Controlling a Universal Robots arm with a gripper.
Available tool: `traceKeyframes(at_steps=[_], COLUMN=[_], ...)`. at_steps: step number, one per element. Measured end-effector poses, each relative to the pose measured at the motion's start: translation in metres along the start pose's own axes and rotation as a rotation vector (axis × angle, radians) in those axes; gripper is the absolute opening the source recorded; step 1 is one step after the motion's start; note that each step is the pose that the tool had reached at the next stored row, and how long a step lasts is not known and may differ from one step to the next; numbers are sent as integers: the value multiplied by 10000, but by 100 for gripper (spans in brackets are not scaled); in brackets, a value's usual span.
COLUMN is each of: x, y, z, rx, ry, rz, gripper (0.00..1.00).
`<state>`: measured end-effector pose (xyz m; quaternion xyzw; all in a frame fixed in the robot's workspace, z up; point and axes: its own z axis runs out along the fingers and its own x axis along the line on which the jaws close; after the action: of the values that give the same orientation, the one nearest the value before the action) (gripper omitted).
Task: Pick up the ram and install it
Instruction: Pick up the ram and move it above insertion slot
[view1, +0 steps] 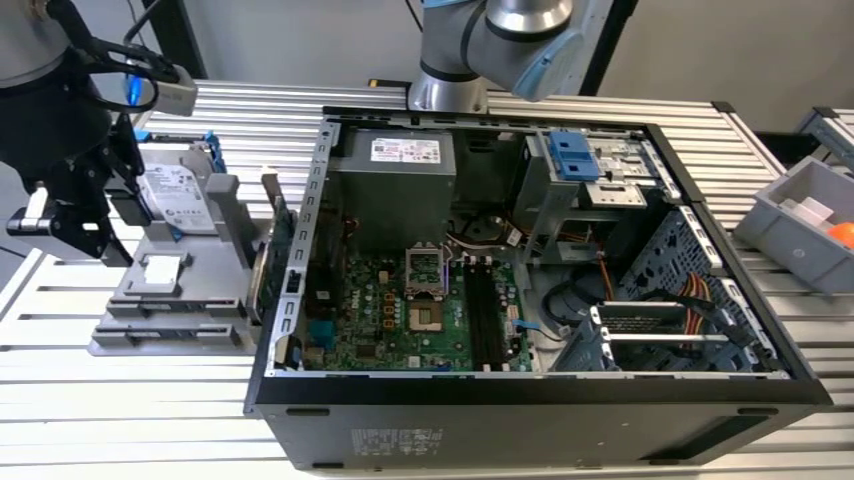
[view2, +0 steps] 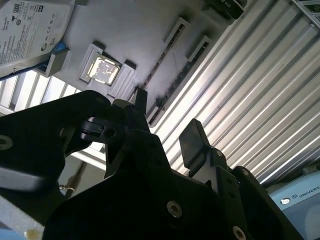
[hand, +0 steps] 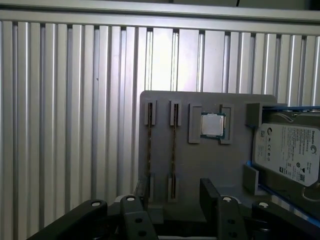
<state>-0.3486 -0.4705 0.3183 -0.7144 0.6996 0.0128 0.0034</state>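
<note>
Two thin ram sticks (hand: 173, 147) edge-up in matte grey holder (hand: 200, 165).

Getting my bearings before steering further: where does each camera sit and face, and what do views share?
Exterior view: off the arm, raised, looking down into the open computer case, grey parts tray at the exterior view's left; the arm shows.
First wrist view: on the arm, facing straight down at the tray; the open gripper shows, near the ram sticks.
Second wrist view: on the arm, looking slantwise past the fingers at the tray.
Shared: all three show the hard drive; both wrist views show the processor.
</note>
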Motion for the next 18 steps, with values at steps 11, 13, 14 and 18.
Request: traceKeyframes(at_steps=[11,13,14,18], x=[11,11,11,13], y=[-1,0,0,1], z=[79,105,117,164], rx=[4,3,3,11], ry=[-70,-89,-101,-145], rz=[-2,0,0,-2], gripper=[100,100,100,100])
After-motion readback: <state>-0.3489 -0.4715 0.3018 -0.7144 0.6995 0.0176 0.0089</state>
